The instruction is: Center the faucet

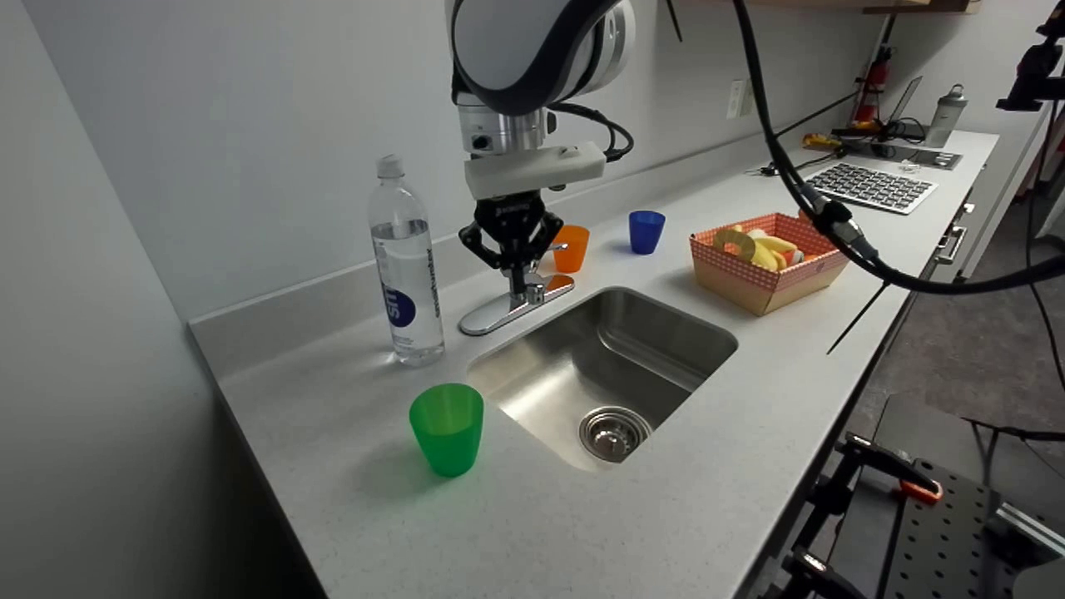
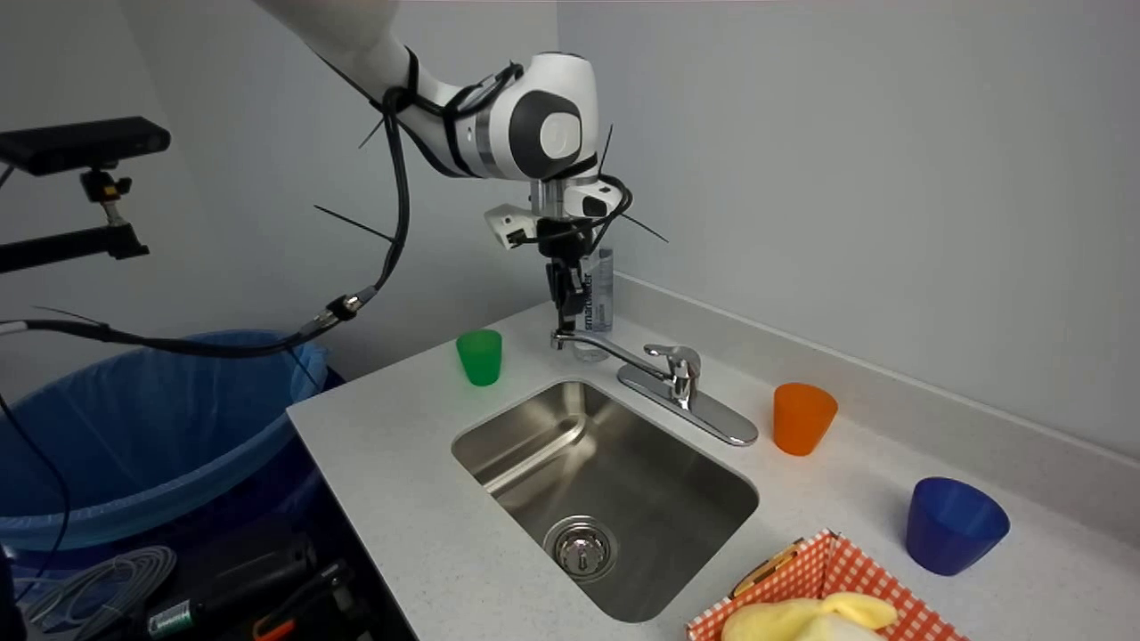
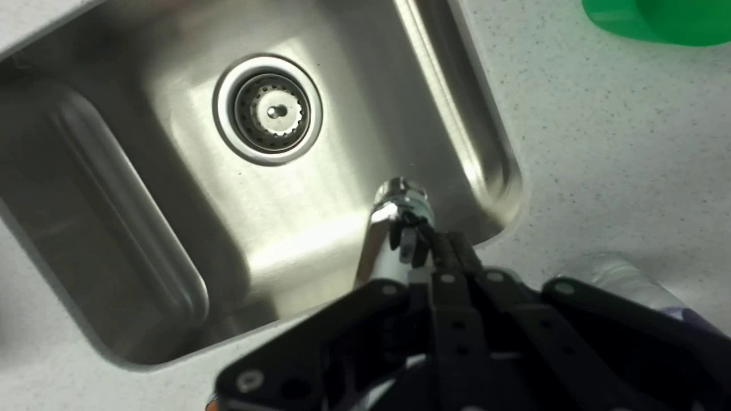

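The chrome faucet shows its base plate behind the sink, and its body and lever in an exterior view. Its slim spout is swung toward the water bottle's end of the sink, off to the side of the drain. In the wrist view the spout's tip is over the sink's corner. My gripper points down with its fingers together, on the bottle side of the spout's tip. It also shows in an exterior view. Whether the fingertips touch the spout I cannot tell.
The steel sink is set in the counter. A clear water bottle stands close to my gripper. A green cup, an orange cup, a blue cup and a checked basket of toys stand around the sink.
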